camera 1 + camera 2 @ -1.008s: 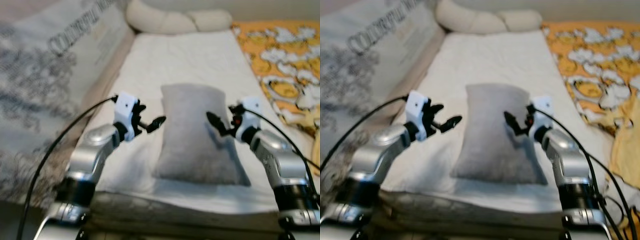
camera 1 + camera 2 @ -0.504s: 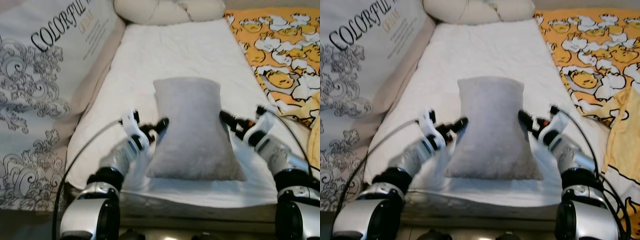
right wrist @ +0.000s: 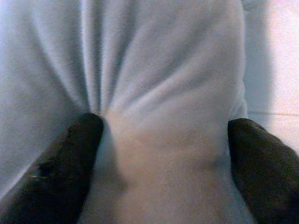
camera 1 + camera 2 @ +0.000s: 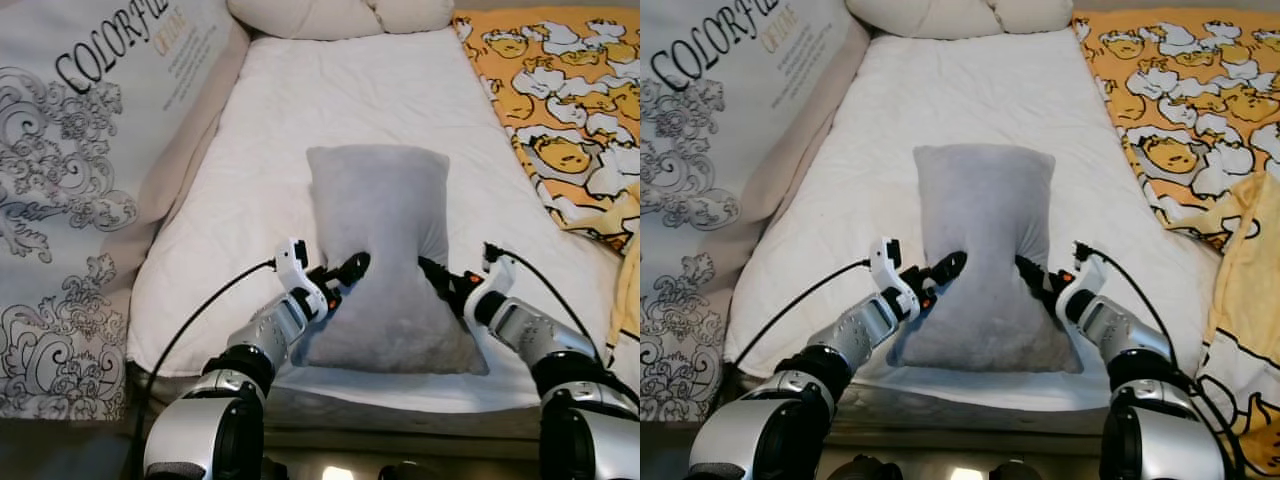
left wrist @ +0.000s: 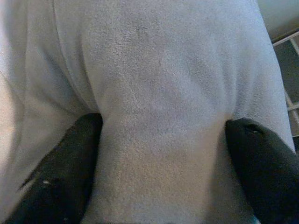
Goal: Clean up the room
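Note:
A grey pillow [image 4: 378,215] lies lengthwise on the white mattress [image 4: 330,90], near its front edge. My left gripper [image 4: 345,272] presses into the pillow's left side and my right gripper [image 4: 433,275] into its right side, so the pillow is pinched narrow between them. In the left wrist view the two black fingers [image 5: 60,172] stand wide apart with a bulge of grey fabric [image 5: 159,93] between them. The right wrist view has the same: wide-set fingers [image 3: 65,163] and creased fabric [image 3: 163,93] between them. Both grippers are open.
Cream pillows [image 4: 330,15] lie at the bed's far end. A yellow duck-print blanket [image 4: 560,90] covers the right side. A white printed panel [image 4: 80,150] with black ornaments leans along the left. The bed's front edge [image 4: 400,400] is just below my arms.
The camera has tilted down and come closer. Both grippers have moved inward from beside the pillow and now press into its sides, indenting it.

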Robot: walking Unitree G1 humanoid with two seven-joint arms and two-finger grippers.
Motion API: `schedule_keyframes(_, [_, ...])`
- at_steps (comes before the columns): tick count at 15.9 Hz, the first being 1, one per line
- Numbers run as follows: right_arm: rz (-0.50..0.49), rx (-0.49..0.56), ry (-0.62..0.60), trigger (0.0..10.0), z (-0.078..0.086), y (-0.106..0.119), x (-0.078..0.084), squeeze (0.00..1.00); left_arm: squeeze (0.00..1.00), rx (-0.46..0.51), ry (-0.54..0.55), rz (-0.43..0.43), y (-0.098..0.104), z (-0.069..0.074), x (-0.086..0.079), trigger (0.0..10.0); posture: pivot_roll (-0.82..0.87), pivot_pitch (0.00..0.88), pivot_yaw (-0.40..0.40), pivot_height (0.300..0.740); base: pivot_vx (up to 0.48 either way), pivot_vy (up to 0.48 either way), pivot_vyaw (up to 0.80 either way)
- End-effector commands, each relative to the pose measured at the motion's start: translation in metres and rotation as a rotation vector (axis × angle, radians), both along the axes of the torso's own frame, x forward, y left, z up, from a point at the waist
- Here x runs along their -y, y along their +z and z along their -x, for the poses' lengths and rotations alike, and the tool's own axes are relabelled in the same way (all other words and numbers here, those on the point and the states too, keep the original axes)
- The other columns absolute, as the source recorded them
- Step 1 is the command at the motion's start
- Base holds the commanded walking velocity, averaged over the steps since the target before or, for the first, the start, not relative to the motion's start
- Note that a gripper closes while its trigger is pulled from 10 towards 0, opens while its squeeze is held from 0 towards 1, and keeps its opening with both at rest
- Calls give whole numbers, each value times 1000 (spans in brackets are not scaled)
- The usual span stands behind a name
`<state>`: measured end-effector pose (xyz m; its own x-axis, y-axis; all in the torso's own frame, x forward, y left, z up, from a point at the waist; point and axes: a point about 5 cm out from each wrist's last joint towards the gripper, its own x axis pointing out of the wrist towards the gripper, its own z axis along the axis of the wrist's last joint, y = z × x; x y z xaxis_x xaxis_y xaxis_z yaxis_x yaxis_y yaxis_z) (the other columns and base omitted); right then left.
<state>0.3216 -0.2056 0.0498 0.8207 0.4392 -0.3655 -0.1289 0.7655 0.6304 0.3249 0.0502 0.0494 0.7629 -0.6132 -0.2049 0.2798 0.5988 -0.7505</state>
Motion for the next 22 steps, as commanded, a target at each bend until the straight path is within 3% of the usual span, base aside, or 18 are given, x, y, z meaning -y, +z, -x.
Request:
schedule_keyframes(1, [-15, -47, 53, 0, 6, -11, -13, 0, 0, -34, -68, 13, -3, 11, 28, 0, -88, 112, 82, 740, 0, 0, 0])
schedule_keyframes(5, [-34, -27, 62, 0, 5, -9, -17, 0, 0, -29, -71, 34, 2, 8, 33, 0, -84, 107, 82, 740, 0, 0, 0])
schedule_keyframes(10, [-45, -7, 35, 0, 5, -11, -21, 0, 0, -1, -129, -45, 1, 8, 32, 0, -73, 106, 84, 740, 0, 0, 0])
schedule_keyframes(13, [-113, 12, 47, 0, 6, -10, -25, 0, 0, 23, -186, -46, 2, 11, 36, 0, -70, 108, 87, 740, 0, 0, 0])
schedule_keyframes(19, [19, -2, 148, 0, 9, -14, -35, 0, 0, 111, -212, -85, 7, 8, 34, 0, -56, 103, 93, 740, 0, 0, 0])
schedule_keyframes(20, [33, 31, 110, 0, 7, -11, -34, 0, 0, 152, -237, -172, 6, 7, 30, 0, -47, 97, 92, 740, 0, 0, 0])
schedule_keyframes(22, [29, 46, 70, 0, 5, -10, -34, 0, 0, 162, -233, -212, 5, 6, 27, 0, -41, 90, 92, 740, 0, 0, 0])
